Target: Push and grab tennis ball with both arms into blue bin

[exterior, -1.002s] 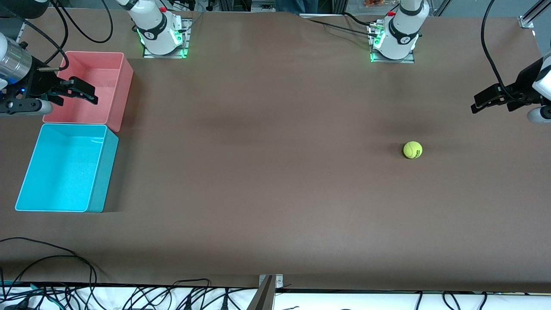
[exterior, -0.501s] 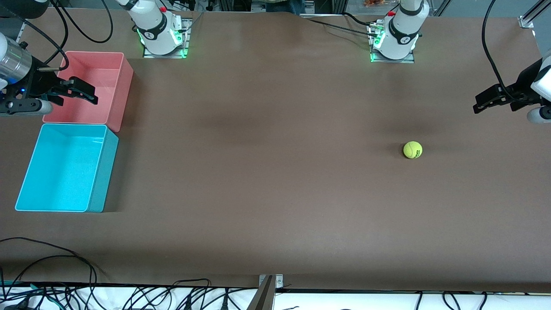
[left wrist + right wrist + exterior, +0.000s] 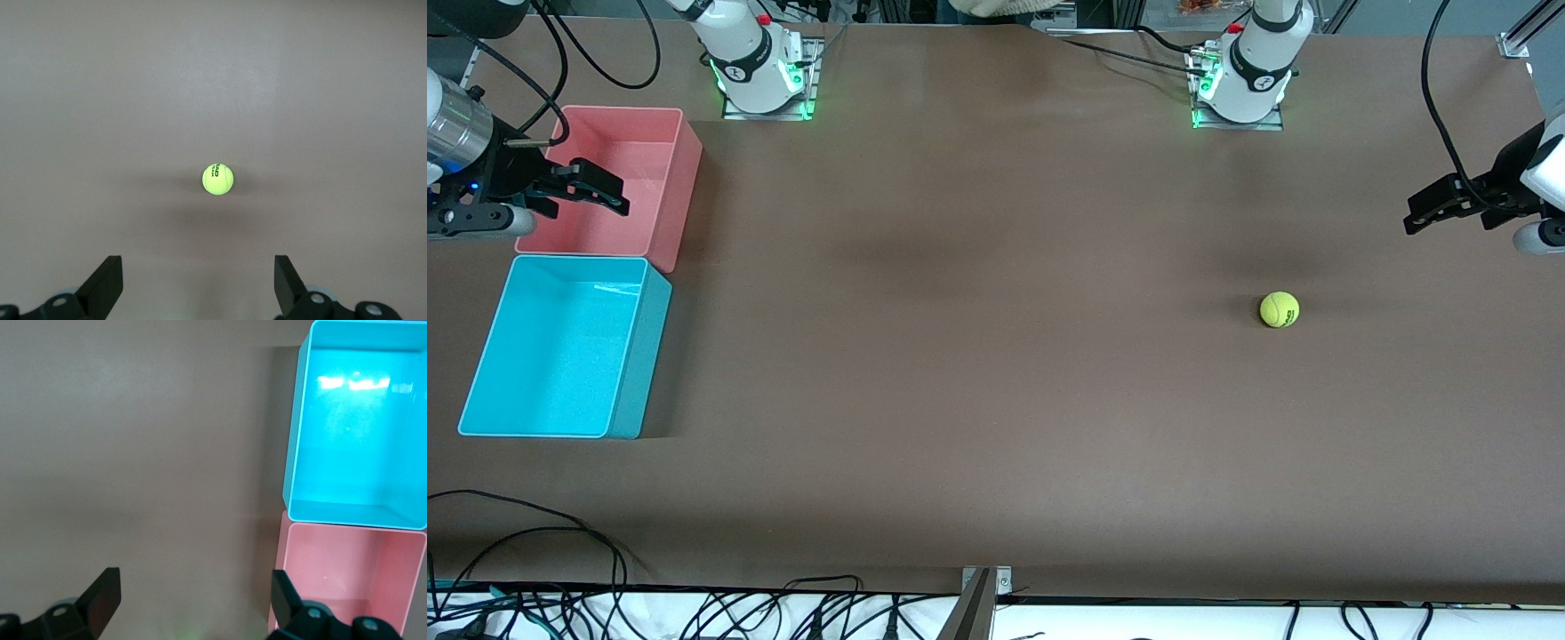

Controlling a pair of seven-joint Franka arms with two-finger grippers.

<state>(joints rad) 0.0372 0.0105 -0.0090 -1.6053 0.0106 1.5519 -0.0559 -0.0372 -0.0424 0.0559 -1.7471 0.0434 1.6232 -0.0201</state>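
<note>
Nothing much is shifting since the earlier frame; only my left gripper is drifting slightly, released, over the worktop near the tennis ball. Right gripper, released, is waiting over the pink bin. I'm hovering; next, pushing the tennis ball toward the blue bin.

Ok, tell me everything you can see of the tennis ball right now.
The tennis ball is small, fuzzy and yellow-green, with dark printed lettering and a pale seam visible in the left wrist view. It sits on the bare brown table toward the left arm's end, casting a soft shadow. Nothing touches it; the open left gripper is clear of it.
</note>
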